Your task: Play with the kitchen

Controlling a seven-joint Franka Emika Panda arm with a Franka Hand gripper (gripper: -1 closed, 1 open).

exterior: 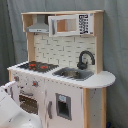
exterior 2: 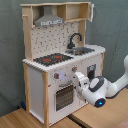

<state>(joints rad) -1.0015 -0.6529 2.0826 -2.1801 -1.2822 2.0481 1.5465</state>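
The kitchen [exterior: 60, 70] is a tall white and light-wood toy, seen in both exterior views. It has a grey range hood [exterior: 39, 25], a black-red hob [exterior: 37, 65], a black faucet [exterior: 85, 59] and a sink [exterior: 74, 73]. In the second exterior view the kitchen [exterior 2: 60, 65] shows its knobs [exterior 2: 57, 76] above the windowed oven door [exterior 2: 64, 95]. My gripper [exterior 2: 80, 80] is a little way out from the front panel, at the oven door's right edge, below the hob. My white arm [exterior: 10, 107] fills the lower left of the first exterior view and hides the oven's left side.
The kitchen stands on a wooden surface [exterior 2: 20, 119] with a grey curtain [exterior 2: 115, 25] behind it. My arm [exterior 2: 120, 80] reaches in from the second exterior view's right. A rounded counter end [exterior: 102, 79] juts out beside the sink.
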